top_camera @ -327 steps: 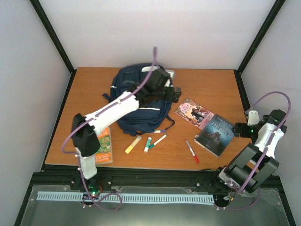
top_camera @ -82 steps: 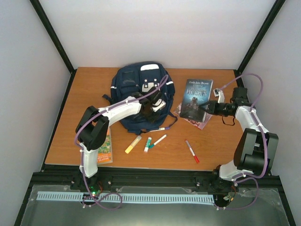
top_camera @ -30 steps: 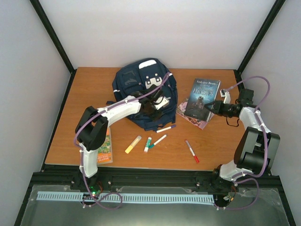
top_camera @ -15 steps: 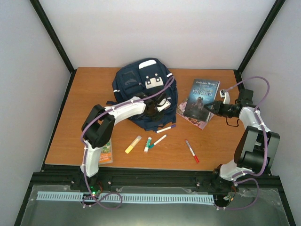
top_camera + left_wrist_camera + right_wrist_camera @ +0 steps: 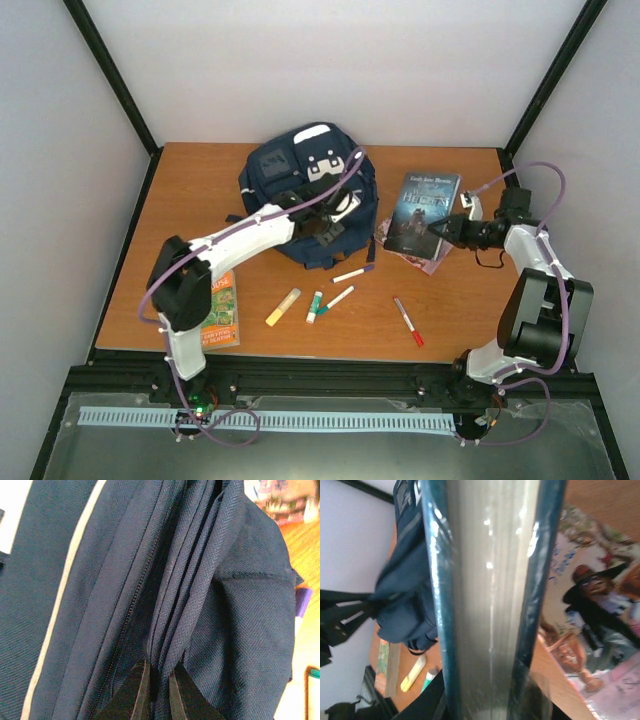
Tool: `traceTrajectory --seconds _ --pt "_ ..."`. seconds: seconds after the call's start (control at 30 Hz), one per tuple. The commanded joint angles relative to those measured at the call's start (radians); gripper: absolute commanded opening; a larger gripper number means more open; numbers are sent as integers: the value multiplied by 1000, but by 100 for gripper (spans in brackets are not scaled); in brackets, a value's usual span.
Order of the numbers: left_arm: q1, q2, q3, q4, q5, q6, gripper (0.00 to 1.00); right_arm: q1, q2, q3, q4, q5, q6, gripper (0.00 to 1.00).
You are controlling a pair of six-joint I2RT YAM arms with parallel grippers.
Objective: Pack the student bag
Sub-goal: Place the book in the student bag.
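Observation:
The student bag (image 5: 296,186), navy with thin white stripes and a white patch, lies at the table's back centre. My left gripper (image 5: 333,222) sits at the bag's lower right edge. In the left wrist view it (image 5: 159,669) is shut on a fold of the bag's navy fabric (image 5: 200,575) beside a zipper line. My right gripper (image 5: 447,228) is shut on a dark hardcover book (image 5: 421,209), holding it in the air, front cover up, right of the bag. The right wrist view shows the book's page edge (image 5: 490,590) filling the gap between the jaws of my right gripper (image 5: 487,702).
A pink picture book (image 5: 428,262) lies under the held book. In front of the bag lie a purple-capped marker (image 5: 352,273), a yellow highlighter (image 5: 282,306), a green-capped tube (image 5: 314,307), a white pen (image 5: 338,298) and a red marker (image 5: 408,322). An orange book (image 5: 218,308) lies front left.
My left gripper has closed on the bag's fabric. My right gripper has carried the dark book slightly left, toward the bag.

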Motion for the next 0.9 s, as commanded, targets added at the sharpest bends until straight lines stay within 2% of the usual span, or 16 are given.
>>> traceTrajectory --seconds 0.0,0.33,0.63,0.87 --pt "-10 -139 1 83 -62 -25 1 68 -51 96 -72 -109 -12 3" --pt "-10 -154 -13 105 -46 -66 1 118 -69 160 -369 -209 -124 3" --pt "-10 -181 14 110 -114 -82 1 232 -217 -25 -284 -185 -11 3" --pt "-10 -225 7 130 -166 -142 1 404 -126 -51 -235 -247 49 3"
